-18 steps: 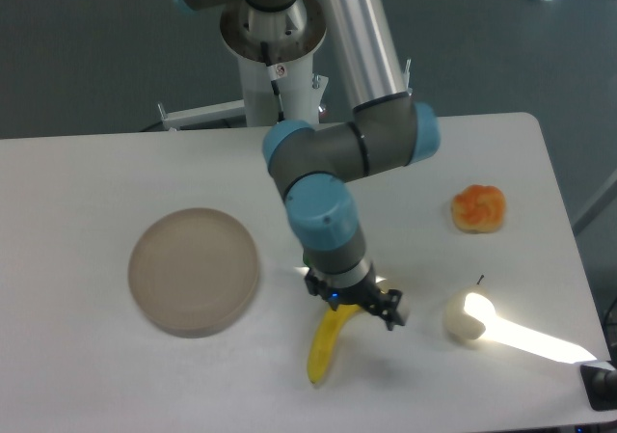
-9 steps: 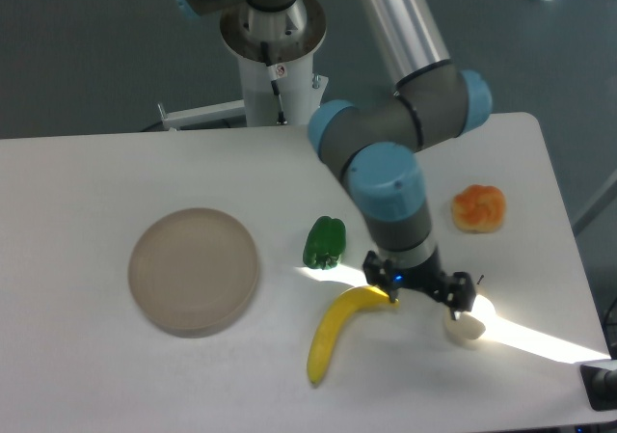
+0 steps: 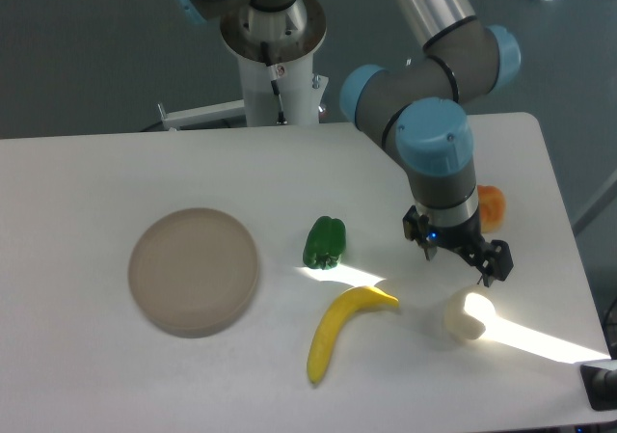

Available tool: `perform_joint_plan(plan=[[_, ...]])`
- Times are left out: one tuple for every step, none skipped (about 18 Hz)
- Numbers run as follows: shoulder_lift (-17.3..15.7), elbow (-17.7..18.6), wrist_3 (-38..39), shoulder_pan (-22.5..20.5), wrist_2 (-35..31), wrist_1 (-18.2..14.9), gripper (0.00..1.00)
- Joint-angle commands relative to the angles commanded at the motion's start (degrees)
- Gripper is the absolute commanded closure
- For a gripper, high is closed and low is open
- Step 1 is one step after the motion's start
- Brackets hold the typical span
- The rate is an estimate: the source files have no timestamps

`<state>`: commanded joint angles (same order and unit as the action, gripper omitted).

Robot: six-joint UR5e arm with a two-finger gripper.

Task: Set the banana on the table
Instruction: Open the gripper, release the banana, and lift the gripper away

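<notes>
Banana (image 3: 339, 329): lying flat on the white surface (image 3: 87, 375), between round beige plate (image 3: 194, 270) and pale fruit (image 3: 467, 316), below green pepper (image 3: 324, 242). Gripper (image 3: 461, 255): above pale fruit, apart from banana; fingers spread, holding nothing. Orange item (image 3: 492, 207): partly hidden behind arm.

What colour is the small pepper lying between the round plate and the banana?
The small glossy pepper is green, seen clearly in the fixed camera view.

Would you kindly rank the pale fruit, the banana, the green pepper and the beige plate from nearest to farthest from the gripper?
From the gripper:
1. Pale fruit, just below it.
2. Banana, lying on the table toward the plate side.
3. Green pepper, beyond the banana's stem end.
4. Beige plate, far across the table.
</notes>
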<state>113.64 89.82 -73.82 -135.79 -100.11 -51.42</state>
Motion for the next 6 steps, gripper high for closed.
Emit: perform_joint_plan(plan=[[0.0, 0.0, -1.14, -0.09, 0.0, 0.09, 0.0], [0.0, -0.08, -1.76, -0.09, 0.17, 0.09, 0.0], [0.0, -0.34, -1.77, -0.09, 0.52, 0.09, 0.0], [0.0, -0.43, -1.77, -0.17, 1.14, 0.09, 0.0], [0.0, -0.52, -1.77, -0.18, 1.4, 0.09, 0.0], [0.0, -0.7, -1.77, -0.18, 1.41, 0.09, 0.0]])
